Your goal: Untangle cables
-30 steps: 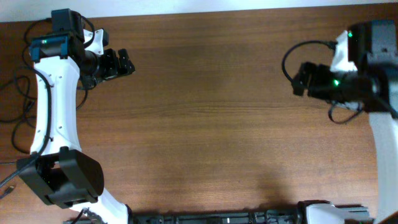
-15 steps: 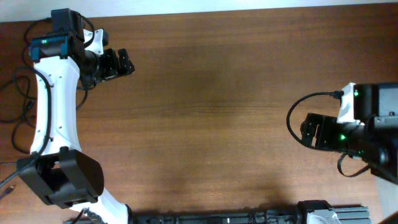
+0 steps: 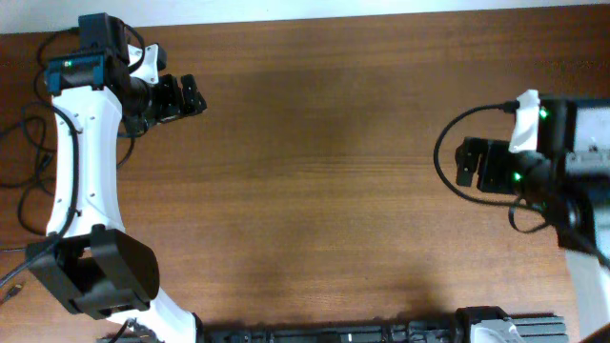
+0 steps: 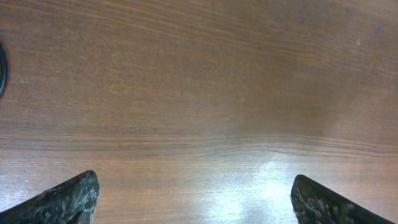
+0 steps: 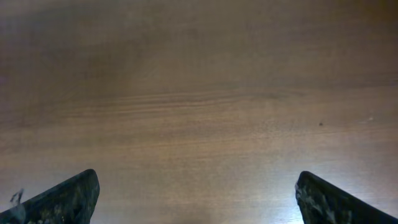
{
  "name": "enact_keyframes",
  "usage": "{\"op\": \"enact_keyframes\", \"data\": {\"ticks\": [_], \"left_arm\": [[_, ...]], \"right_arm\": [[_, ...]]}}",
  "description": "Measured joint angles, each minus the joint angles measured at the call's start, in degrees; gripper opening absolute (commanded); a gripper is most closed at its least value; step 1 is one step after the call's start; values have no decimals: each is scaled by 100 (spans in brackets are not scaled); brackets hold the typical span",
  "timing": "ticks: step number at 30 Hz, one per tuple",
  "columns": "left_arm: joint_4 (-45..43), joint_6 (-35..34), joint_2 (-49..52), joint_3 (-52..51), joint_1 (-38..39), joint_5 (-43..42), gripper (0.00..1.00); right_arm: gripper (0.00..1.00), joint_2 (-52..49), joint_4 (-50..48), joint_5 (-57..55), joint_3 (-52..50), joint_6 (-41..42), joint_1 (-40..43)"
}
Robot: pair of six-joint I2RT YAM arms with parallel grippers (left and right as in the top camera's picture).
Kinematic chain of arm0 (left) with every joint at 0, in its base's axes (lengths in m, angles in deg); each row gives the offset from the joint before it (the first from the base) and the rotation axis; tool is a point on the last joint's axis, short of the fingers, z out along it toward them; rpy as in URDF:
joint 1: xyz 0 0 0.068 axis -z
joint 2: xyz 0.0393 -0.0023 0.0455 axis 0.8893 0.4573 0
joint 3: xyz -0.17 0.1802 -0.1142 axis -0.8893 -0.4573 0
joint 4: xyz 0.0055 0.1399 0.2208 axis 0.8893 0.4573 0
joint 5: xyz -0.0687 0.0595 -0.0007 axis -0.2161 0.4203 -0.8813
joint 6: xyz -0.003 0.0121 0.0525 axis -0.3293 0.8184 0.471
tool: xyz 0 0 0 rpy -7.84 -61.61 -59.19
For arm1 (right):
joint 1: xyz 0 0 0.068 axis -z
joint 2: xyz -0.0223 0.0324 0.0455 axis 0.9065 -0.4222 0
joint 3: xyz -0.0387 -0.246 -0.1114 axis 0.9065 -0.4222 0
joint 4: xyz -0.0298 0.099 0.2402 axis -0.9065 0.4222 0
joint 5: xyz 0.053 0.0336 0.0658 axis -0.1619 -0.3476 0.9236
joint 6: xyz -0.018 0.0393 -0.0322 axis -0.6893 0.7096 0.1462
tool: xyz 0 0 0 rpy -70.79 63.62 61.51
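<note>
Thin black cables (image 3: 27,152) lie in loose loops at the table's far left edge, to the left of my left arm. A plug end shows at the lower left edge. A short black curve of cable (image 4: 2,68) shows at the left edge of the left wrist view. My left gripper (image 3: 195,97) is open and empty at the back left, to the right of the cables and pointing away from them; its fingertips (image 4: 196,199) are wide apart over bare wood. My right gripper (image 3: 461,162) is open and empty at the right side; in its wrist view the gripper (image 5: 196,199) has only wood between the tips.
The wooden table (image 3: 324,171) fills all views. A thicker black cable (image 3: 440,143) loops off my right arm. A black rail (image 3: 334,333) runs along the front edge, between the arm bases.
My right arm swung toward the front edge, then came partway back toward the far side. It stayed open. The left arm has barely moved.
</note>
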Motion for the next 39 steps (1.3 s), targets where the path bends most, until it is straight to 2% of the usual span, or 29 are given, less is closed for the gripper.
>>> {"op": "enact_keyframes", "data": {"ticks": [1,4,7,8,10,15,19,27,30,31,39], "left_arm": [[0,0,0,0,0,2,99],[0,0,0,0,0,22,99],[4,0,0,-4,0,17,99],[2,0,0,-4,0,17,99],[4,0,0,-4,0,20,99],[2,0,-4,-7,0,17,99],[2,0,-4,-7,0,17,99],[0,0,-7,-7,0,17,99],[2,0,-7,-7,0,17,99],[2,0,-7,-7,0,17,99],[2,0,-7,-7,0,17,99]], "right_arm": [[98,243,-175,2,-164,-70,0],[98,1274,-1569,11,-1611,-192,0],[98,1989,-2715,249,-3475,-262,0],[98,2028,-2855,348,-3803,-273,0],[98,2594,-3954,549,-4627,-275,0],[98,4885,-4833,702,-6041,-282,-4],[98,5939,-5274,699,-6655,-299,-7],[98,6205,-7560,647,-8115,-317,-4],[98,6205,-7418,542,-8188,-323,-4],[98,6214,-6955,474,-8190,-341,-4],[98,6207,-6942,310,-8190,-463,334]]}}
